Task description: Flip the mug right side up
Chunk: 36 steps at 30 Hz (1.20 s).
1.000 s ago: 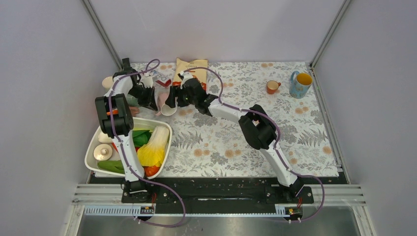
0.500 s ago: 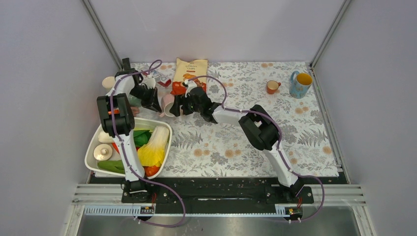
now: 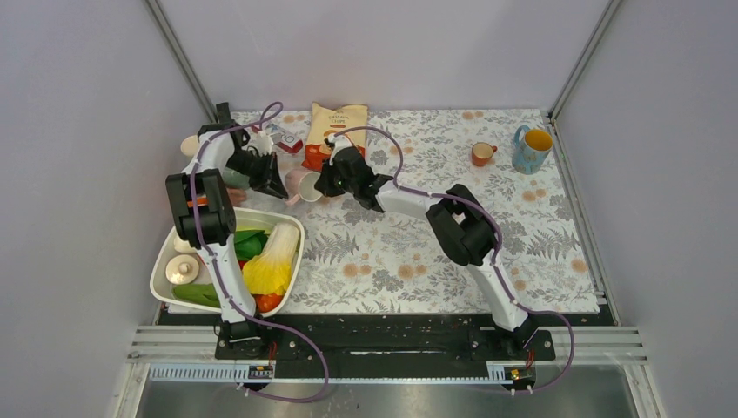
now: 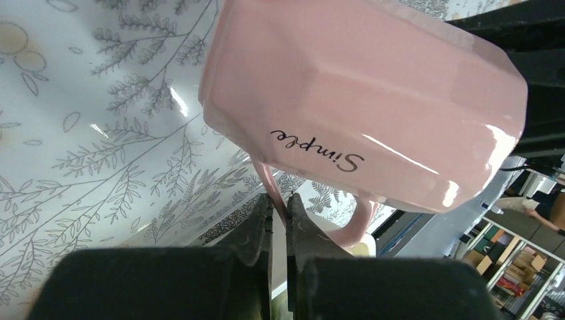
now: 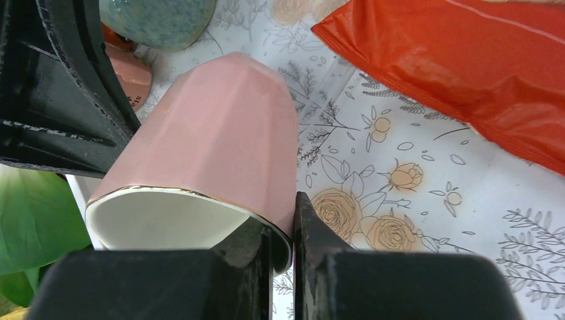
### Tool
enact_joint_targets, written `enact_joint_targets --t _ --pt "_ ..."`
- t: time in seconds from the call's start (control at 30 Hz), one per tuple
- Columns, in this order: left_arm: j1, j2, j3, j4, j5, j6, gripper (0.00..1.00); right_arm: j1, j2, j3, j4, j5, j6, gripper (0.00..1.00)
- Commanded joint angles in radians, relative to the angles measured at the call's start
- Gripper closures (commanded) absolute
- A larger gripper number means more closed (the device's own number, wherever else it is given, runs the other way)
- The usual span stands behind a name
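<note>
The mug [image 3: 301, 184] is pink and faceted, with "Simple" written on its side. It lies tilted on its side at the back left of the mat, between the two grippers. In the left wrist view the mug [image 4: 373, 100] fills the top of the frame. My left gripper [image 4: 278, 207] is shut on its thin pink handle [image 4: 268, 181]. In the right wrist view the mug [image 5: 220, 133] shows its white inside towards the camera. My right gripper [image 5: 283, 227] is shut on the rim, one finger inside and one outside. From above, the left gripper [image 3: 280, 185] and right gripper [image 3: 322, 184] flank the mug.
An orange snack bag [image 3: 335, 126] lies just behind the mug. A white tub [image 3: 165, 261] of vegetables stands at the front left. A small orange cup [image 3: 481, 154] and a blue mug [image 3: 533, 148] stand at the back right. A teal bowl [image 5: 156, 20] sits beside the left arm.
My right gripper was open around the mug's mouth and has now shut on its rim. The mug has shifted slightly. The left gripper has kept its hold on the handle.
</note>
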Motion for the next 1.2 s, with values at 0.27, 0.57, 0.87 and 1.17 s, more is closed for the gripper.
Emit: enact_joint_targets --t 0.27,0.57,0.87,1.17 --pt "-0.013 -0.168 0.116 0.124 -0.031 0.017 0.01 -0.183 -0.355 -0.030 -0.239 0.019 0.034 1.00" --pt "-0.018 -0.204 0.143 0.211 -0.138 -0.083 0.01 -0.423 -0.567 -0.043 -0.797 0.017 -0.156 1.00" --pt "-0.017 -0.224 0.078 0.210 -0.235 -0.022 0.01 -0.758 -0.573 0.003 -1.261 0.010 -0.316 1.00" --pt "-0.017 -0.217 0.045 0.210 -0.227 -0.016 0.01 -0.977 -0.482 -0.069 -1.175 0.041 -0.300 1.00"
